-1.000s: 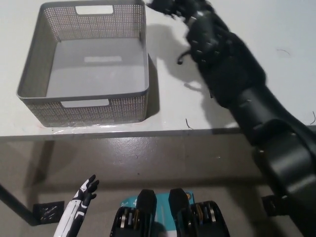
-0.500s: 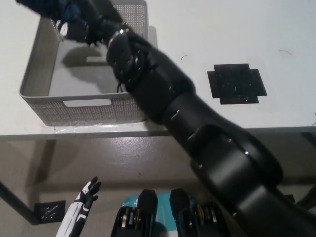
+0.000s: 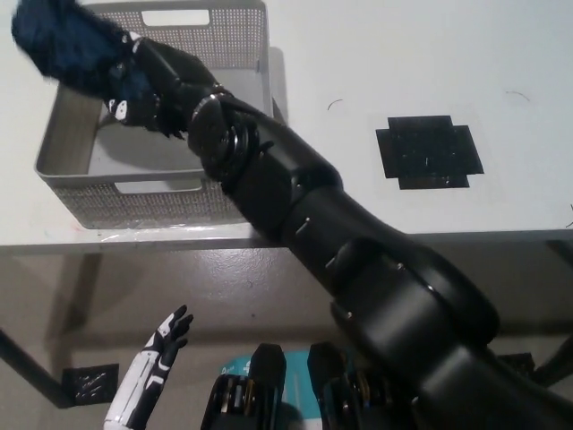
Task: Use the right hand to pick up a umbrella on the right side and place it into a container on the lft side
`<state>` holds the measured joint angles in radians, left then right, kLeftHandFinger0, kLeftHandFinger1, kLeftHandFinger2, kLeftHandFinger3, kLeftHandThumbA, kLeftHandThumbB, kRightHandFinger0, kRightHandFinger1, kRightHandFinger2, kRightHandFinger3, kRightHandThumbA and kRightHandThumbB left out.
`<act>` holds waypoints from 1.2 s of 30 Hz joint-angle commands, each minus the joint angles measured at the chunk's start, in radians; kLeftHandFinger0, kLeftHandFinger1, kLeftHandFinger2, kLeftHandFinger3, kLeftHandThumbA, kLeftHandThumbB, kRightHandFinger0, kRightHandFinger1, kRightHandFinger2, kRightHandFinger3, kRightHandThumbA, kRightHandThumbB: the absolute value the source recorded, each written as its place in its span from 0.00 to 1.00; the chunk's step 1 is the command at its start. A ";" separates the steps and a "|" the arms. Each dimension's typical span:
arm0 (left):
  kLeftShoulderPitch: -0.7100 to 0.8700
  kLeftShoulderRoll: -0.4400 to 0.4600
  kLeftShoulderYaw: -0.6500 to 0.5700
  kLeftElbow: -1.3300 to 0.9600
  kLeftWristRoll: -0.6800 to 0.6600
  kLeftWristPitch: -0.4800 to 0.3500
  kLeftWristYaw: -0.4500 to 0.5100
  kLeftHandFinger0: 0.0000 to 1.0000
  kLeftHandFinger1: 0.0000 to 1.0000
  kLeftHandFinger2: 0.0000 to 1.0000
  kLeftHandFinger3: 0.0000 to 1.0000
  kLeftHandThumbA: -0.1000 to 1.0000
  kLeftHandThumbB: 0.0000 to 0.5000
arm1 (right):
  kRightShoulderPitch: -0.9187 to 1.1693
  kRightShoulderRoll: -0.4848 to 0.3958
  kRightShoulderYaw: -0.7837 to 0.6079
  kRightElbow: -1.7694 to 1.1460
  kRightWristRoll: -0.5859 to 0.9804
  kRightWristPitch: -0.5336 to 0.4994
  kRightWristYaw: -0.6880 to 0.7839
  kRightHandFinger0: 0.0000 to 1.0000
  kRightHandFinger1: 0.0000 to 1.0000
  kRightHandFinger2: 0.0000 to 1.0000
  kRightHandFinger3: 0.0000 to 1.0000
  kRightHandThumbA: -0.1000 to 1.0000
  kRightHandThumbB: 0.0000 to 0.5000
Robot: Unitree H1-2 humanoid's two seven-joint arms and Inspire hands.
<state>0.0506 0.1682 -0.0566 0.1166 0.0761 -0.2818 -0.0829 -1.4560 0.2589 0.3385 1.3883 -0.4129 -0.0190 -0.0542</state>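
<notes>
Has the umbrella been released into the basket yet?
No. The right hand is only now letting go of the dark blue umbrella, above the grey basket.

A container (image 3: 237, 36) is set on the left part of a table (image 3: 376, 54), near its front edge, and a square mat (image 3: 429, 151) is laid on the table well to the right of it. The right hand (image 3: 148, 85) is held over the container's left half, letting go of an umbrella (image 3: 67, 45), the arm being stretched across the container's front right corner. The left hand (image 3: 166, 336) is hung below the table's front edge, at the lower left.
</notes>
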 commanded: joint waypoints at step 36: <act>-0.008 0.027 0.000 0.010 0.011 -0.008 -0.012 1.00 1.00 1.00 1.00 1.00 0.64 | 1.199 -0.523 -0.396 -2.129 0.535 0.087 0.166 1.00 1.00 1.00 1.00 1.00 0.86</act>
<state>0.0525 0.1680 -0.0730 0.1447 0.0789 -0.2768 -0.0955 -0.7176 -0.0544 0.1763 0.4064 -0.3076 0.0550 0.0746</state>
